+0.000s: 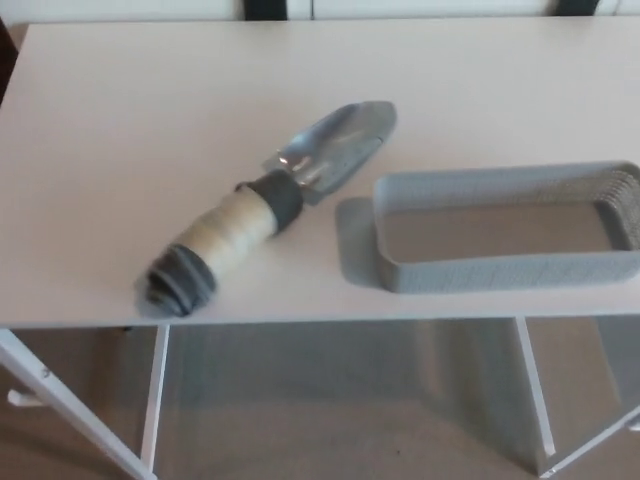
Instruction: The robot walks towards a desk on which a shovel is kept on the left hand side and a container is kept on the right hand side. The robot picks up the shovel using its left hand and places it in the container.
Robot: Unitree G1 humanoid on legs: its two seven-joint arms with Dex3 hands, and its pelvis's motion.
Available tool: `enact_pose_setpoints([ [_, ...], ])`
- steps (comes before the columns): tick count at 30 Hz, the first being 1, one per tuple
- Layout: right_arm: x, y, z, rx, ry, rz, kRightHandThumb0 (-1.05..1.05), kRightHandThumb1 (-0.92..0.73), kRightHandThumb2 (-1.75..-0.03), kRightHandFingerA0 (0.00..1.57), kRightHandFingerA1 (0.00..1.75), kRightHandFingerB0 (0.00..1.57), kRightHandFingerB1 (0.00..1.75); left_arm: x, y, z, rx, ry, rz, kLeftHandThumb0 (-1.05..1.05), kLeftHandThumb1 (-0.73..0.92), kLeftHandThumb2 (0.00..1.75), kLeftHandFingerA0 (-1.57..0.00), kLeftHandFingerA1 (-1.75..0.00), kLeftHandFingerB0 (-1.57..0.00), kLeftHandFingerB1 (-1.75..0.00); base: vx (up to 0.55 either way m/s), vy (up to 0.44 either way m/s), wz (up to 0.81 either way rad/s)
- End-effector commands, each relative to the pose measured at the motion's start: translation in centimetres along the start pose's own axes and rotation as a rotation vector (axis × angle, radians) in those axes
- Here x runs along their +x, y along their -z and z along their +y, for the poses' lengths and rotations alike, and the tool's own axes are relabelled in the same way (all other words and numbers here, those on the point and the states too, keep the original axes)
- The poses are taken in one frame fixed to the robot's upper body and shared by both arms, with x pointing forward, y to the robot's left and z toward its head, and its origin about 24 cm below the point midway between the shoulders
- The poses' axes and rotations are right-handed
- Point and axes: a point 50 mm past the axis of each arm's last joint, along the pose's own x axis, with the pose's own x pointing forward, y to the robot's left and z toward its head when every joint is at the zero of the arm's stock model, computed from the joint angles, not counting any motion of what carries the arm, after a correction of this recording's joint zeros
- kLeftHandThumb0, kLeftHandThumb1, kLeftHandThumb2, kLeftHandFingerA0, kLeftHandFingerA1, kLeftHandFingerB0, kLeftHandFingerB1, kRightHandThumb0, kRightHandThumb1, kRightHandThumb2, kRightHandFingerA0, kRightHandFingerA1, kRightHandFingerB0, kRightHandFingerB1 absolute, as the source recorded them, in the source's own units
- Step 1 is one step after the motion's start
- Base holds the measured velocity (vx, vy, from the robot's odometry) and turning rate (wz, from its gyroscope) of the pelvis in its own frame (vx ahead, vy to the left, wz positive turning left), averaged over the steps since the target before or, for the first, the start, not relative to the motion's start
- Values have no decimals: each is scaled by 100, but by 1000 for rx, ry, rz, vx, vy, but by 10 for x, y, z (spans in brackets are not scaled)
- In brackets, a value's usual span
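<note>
The desk (120, 150) presents a flat, smooth, matte white top carried on slender white legs; the floor below it is a plain brown-grey.

The shovel (265, 208) lies flat on the desktop, left of centre, set diagonally. Its blade is bare grey metal, scoop-shaped with a rounded tip, glossy enough to show highlights, and points up and to the right. The handle is thick and cylindrical: a dark grey collar joins it to the blade, the middle section is cream-coloured, and the end cap is dark grey and ridged. The end cap sits close to the near edge of the desk.

The container (505, 270) stands on the right side of the desktop, just beside the shovel blade but apart from it. It is a low, rectangular grey basket with rounded corners and finely textured, woven-looking walls. Its right end runs out of the picture. The visible interior holds nothing; only the flat base shows.

Neither robot hand appears in the head view, so whether either is released, clenched or grasping cannot be told.
</note>
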Motion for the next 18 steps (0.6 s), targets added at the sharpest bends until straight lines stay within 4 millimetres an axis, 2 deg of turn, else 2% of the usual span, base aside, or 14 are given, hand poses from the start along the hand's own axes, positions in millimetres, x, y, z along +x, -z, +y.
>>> enact_pose_setpoints([
  [1,-3,9,-2,-40,-4,17,-5,-61,-57,36,57,29,50,-3,0,9,13,-18,-26,-16,47,94,-21,-56,-13,-51,131,306,-15],
  [3,-4,12,-2,-38,-12,24,-6,-59,-57,36,56,28,49,-3,2,11,6,-19,-15,-16,47,94,-20,-55,-13,-51,90,202,21],
  [4,-4,12,-3,-40,-18,20,-9,-38,-87,28,60,23,57,-3,2,11,8,-20,-14,-16,47,94,-21,-56,-13,-51,82,114,10],
  [6,-5,13,-3,-48,-18,25,-8,-38,-87,29,61,27,59,-4,3,11,20,-23,-14,-16,46,94,-22,-57,-14,-51,107,44,-1],
  [7,-4,13,-4,-53,-5,32,-11,-57,-56,36,56,32,50,-4,4,11,1,-23,-8,-16,46,94,-21,-57,-14,-51,94,-15,10],
  [10,-4,12,-4,-66,0,29,-12,-56,-55,38,58,28,48,-3,4,11,-2,-21,-5,-16,45,93,-22,-57,-14,-52,82,-39,6],
  [11,-4,11,-4,-74,0,33,-12,-37,-86,31,62,22,57,-3,3,10,-2,-21,-8,-15,45,93,-22,-57,-14,-52,0,0,0],
  [12,-2,9,-1,-59,-8,23,-11,-57,-56,37,57,32,50,-2,0,10,6,-20,-17,-16,45,94,-22,-57,-14,-51,29,-88,1],
  [14,-2,8,0,-56,-17,16,-13,-57,-55,36,57,33,51,-3,0,10,5,-16,-20,-16,46,94,-22,-57,-13,-51,-6,-92,0],
  [15,-2,8,0,-65,-15,20,-11,-38,-87,32,62,27,58,-3,1,10,1,-14,-21,-16,46,94,-21,-57,-13,-51,0,0,0],
  [18,-1,6,1,-60,-10,17,-9,-38,-87,31,61,26,58,-3,1,10,12,-16,-23,-16,45,93,-23,-57,-14,-51,0,0,0],
])
